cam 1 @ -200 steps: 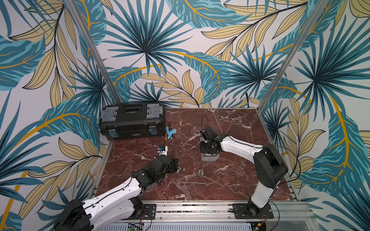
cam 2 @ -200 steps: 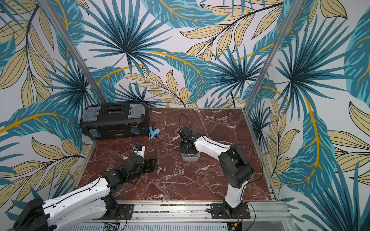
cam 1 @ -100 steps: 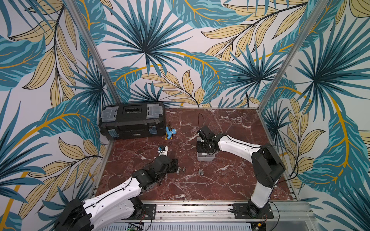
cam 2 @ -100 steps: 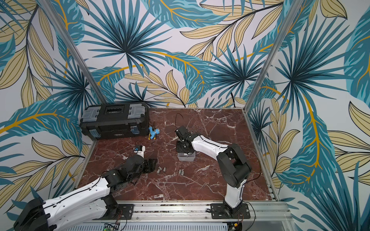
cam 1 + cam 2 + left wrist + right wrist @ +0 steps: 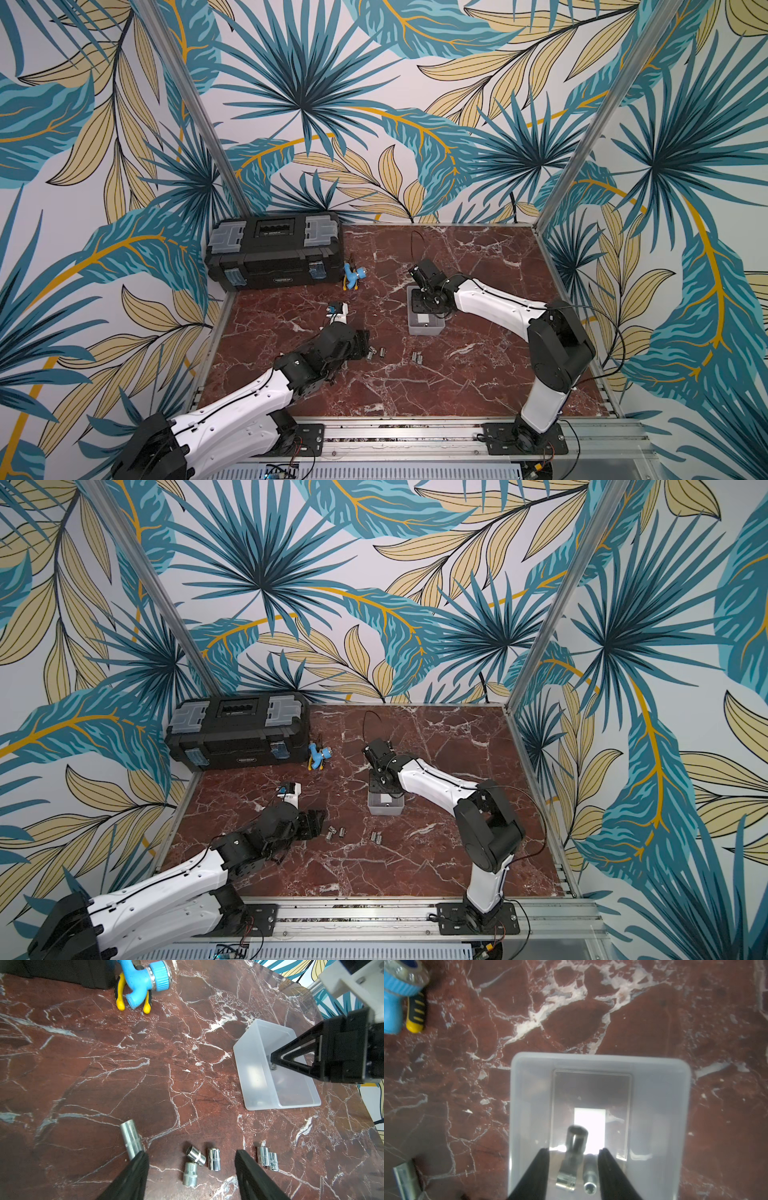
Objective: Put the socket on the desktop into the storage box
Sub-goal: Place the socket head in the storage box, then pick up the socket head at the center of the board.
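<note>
Right tool (image 5: 573, 1151): parted to drop socket (image 5: 577, 1134) into box (image 5: 600, 1057) | Left tool (image 5: 190, 1152): wide, empty, straddling next sockets (image 5: 381, 352), box's 7 o'clock.

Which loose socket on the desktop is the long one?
The long socket, lying alone at the row's end farthest from the storage box; the five short sockets sit clustered.

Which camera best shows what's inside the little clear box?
The right wrist view: it looks down into the storage box, showing a wide socket and a thinner socket inside. The left wrist view sees it from the side, the right gripper blocking the inside. Both top views show it small, partly hidden.
</note>
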